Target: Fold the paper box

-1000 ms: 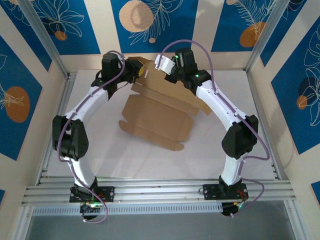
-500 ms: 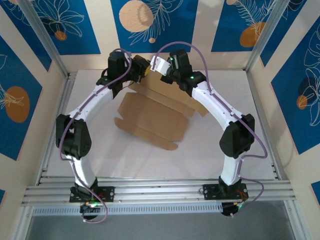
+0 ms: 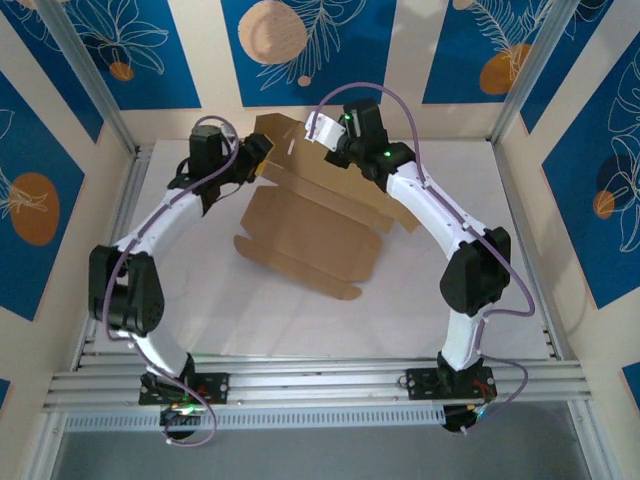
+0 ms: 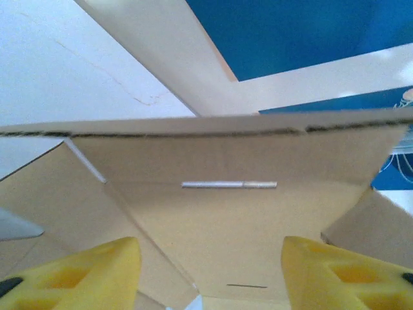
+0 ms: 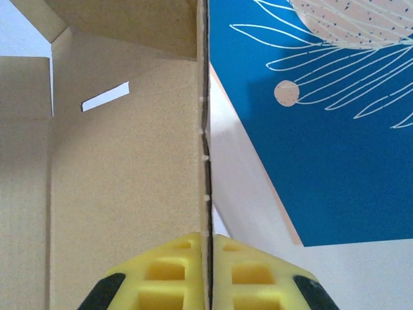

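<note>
Brown, plain cardboard forms the paper box [image 3: 310,240], which lies partly unfolded on the white tabletop [image 3: 300,325] between the arms, its far panel raised. At the left, the left pincer [image 3: 255,155] stands open, its yellow fingers [image 4: 90,271] spread apart and facing that panel. At the right, the right pincer [image 3: 322,130] is clamped on the panel's edge.

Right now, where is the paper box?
In the top view the paper box lies in the middle of the table, its far panel raised toward the back wall. The right gripper pinches that panel's edge; the left gripper stands open facing it.
</note>
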`<act>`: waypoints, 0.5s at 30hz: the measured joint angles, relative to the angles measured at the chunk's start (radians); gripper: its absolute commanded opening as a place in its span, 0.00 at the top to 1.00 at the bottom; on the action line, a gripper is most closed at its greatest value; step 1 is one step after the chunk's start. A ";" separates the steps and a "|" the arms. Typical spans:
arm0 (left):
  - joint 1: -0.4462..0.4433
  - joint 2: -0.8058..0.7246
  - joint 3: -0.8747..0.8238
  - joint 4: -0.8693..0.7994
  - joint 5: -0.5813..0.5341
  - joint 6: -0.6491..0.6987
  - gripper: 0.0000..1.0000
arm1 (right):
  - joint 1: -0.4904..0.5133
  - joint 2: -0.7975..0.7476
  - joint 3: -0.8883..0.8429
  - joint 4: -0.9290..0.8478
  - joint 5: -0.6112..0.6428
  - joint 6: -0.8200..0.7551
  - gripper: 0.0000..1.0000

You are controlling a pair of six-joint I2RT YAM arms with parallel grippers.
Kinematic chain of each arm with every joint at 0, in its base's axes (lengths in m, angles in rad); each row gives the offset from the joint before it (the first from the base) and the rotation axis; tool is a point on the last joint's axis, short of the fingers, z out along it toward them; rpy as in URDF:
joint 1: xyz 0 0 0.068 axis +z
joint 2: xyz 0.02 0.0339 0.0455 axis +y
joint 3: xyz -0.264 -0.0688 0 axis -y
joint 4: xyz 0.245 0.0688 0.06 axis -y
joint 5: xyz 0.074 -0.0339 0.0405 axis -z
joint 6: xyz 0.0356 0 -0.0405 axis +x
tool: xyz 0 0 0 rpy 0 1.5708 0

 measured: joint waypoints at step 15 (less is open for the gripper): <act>-0.062 -0.195 -0.240 0.060 -0.058 0.702 0.38 | 0.000 0.008 0.050 -0.143 -0.037 0.043 1.00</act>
